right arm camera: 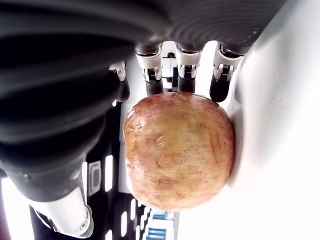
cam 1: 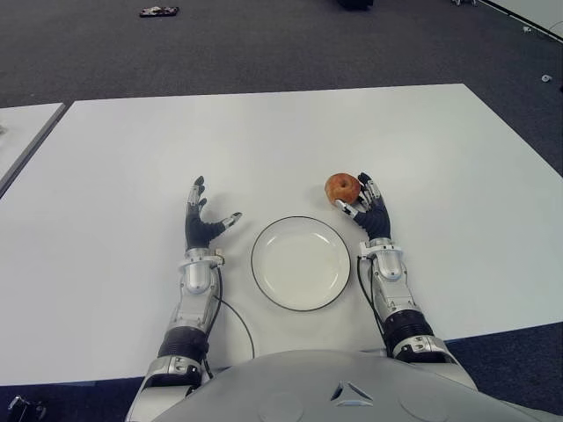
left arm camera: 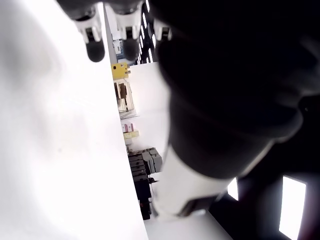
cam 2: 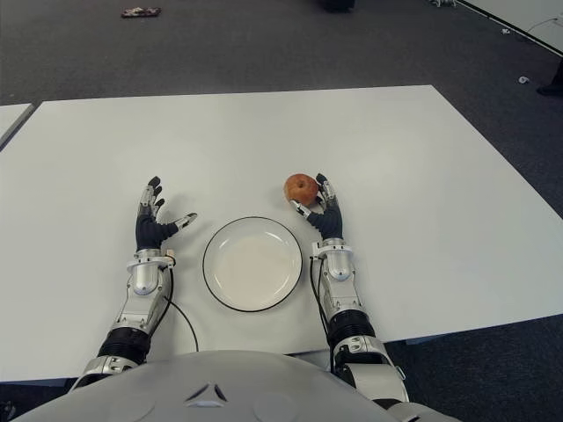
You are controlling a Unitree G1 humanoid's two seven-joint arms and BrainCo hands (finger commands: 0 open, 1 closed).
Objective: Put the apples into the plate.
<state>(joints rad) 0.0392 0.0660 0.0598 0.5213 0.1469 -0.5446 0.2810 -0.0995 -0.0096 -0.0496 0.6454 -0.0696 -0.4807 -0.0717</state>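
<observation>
One apple (cam 1: 342,186) is being cupped on the table (cam 1: 132,158) by the right hand (cam 1: 368,209), just beyond the empty plate (cam 1: 301,263); no firm hold is being shown. It could be nudged away if closed on unevenly. The left hand (cam 1: 204,221) is being held spread, holding nothing, left of the plate.

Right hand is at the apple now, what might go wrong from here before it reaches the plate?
1. The right hand has its fingers beside the apple, which sits on the table; no closed grasp shows, so the round fruit may roll away when they close.
2. The plate lies close beside that wrist; a low carry might clip its rim.
The left hand shows open, left of the plate.
</observation>
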